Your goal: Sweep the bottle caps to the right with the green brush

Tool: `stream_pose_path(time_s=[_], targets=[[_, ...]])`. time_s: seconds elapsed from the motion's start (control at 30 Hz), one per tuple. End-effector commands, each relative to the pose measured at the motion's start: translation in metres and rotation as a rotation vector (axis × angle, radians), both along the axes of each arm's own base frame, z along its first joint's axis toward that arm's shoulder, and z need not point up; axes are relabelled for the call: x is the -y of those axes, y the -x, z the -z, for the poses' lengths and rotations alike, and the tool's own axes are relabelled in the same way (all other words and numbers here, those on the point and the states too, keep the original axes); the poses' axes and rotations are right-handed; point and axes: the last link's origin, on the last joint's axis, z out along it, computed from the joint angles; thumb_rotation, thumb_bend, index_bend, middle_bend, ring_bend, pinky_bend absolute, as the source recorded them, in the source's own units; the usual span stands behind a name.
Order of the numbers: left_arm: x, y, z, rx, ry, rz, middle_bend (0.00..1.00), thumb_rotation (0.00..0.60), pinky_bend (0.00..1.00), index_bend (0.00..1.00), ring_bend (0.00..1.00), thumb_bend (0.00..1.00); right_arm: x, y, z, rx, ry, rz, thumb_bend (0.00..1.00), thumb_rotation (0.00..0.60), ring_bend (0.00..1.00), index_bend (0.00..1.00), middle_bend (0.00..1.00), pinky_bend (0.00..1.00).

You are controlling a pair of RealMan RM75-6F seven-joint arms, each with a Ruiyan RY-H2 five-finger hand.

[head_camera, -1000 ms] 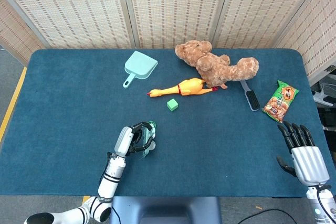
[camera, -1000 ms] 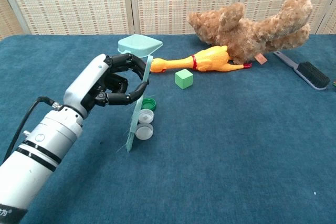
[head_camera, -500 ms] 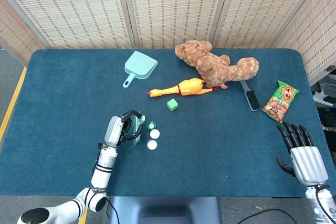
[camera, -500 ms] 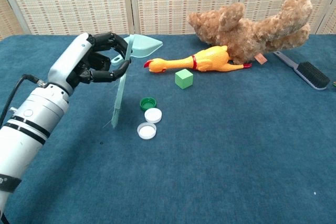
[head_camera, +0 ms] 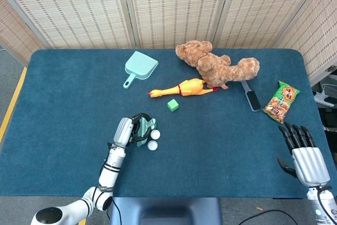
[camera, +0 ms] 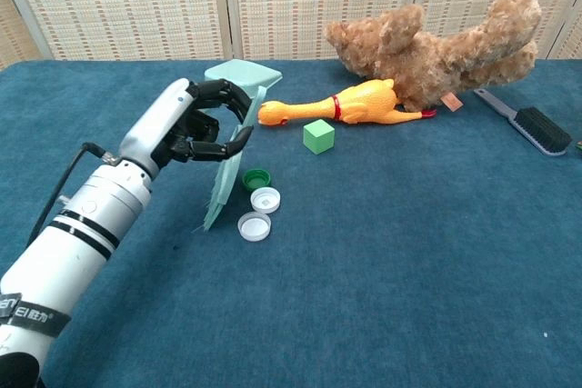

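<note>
Since half a second ago I am bringing the left hand [camera: 195, 124] back toward the right, so the green brush [camera: 229, 165] is now standing just beside the bottle caps again, where before there was a clear gap between them. The caps themselves are lying where they were. My left hand is clamping its fingers around the upper part of the brush, holding it nearly upright with a slight lean, its lower end down at the table [camera: 409, 252] cloth.

The three caps are sitting in a tight cluster near the front-left part of the table: the green cap [camera: 256, 178] farthest back, a white cap [camera: 265, 199] just in front of it, and a second white cap [camera: 254, 225] nearest the front edge. The brush is standing on their left side; in the chest view its lower edge is clearly apart from the front white cap.

My right hand [head_camera: 305, 156] is resting near the front-right corner of the table, fingers apart and straight, holding nothing.

Toward the back of the table I am seeing a dustpan [head_camera: 140, 67], a teddy bear [head_camera: 216, 66], a rubber chicken [head_camera: 184, 88] and a green cube [head_camera: 172, 105]. Near the right edge a black brush [head_camera: 251, 97] and a snack bag [head_camera: 281, 101] are lying.
</note>
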Motion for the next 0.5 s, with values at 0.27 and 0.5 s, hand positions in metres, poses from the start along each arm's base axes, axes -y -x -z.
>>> stream_pose_path(time_s=[0.27,0.5], targets=[[0.009,-0.021,0.012,0.031,0.035,0.061,0.96,0.6,0.97,0.8,0.85,0.69,0.001,0.002,-0.001,-0.001,0.0,0.008,0.24,0.6,0.0,0.0,0.0,0.0],[0.016,-0.035,0.012,0.071,0.038,0.106,0.96,0.6,0.97,0.8,0.85,0.69,0.001,0.002,0.001,-0.004,-0.004,0.01,0.24,0.6,0.0,0.0,0.0,0.0]])
